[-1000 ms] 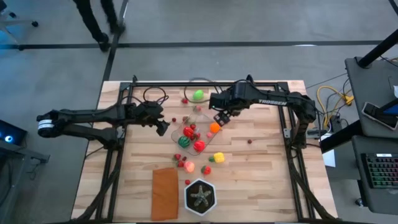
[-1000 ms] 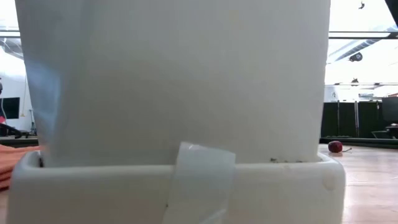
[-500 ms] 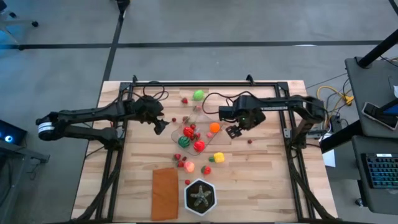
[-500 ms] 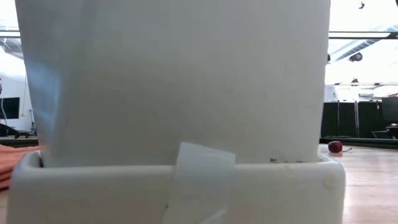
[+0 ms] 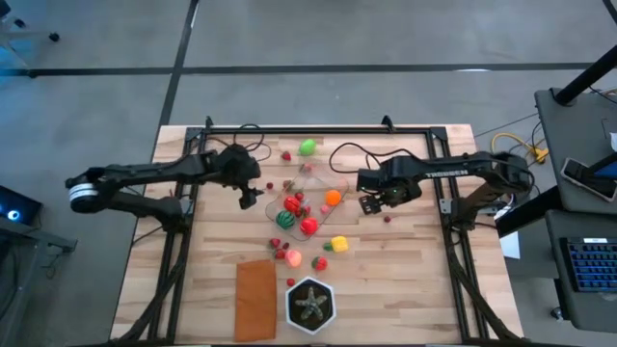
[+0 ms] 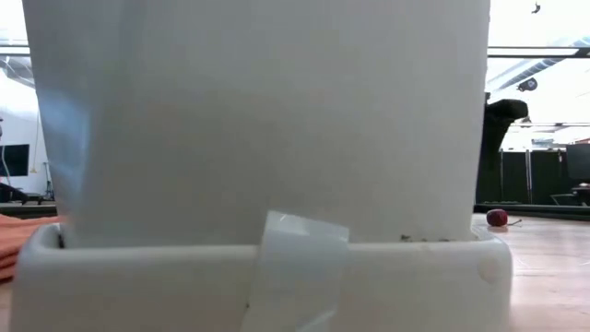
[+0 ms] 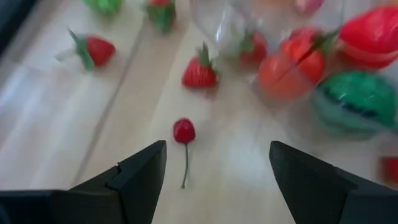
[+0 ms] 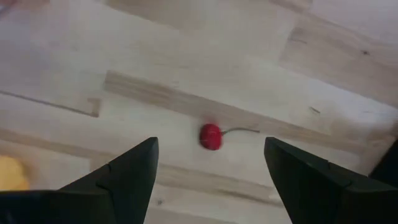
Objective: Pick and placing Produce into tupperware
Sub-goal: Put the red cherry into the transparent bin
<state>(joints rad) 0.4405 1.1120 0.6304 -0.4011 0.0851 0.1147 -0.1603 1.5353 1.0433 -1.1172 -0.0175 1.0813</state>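
The clear tupperware sits mid-table with red, orange and striped green produce in it. More produce lies loose around it: a green piece, a yellow one and small red ones. My left gripper hangs open just left of the tupperware, slanting down over a red cherry that lies on the wood between its fingertips, untouched. My right gripper points down, open, right of the tupperware, above another cherry lying on the table.
Strawberries lie beyond the left cherry. An orange-brown rectangle and a potted star-shaped plant sit near the front edge. A white object blocks most of the low view. Black frame rails border the table.
My right gripper has left the spot over the tupperware's far right part, gone toward the table's right and near edges and sunk toward the cherry there, rolling its wrist. My left arm has swung slightly and its gripper has rolled. The produce has stayed in place.
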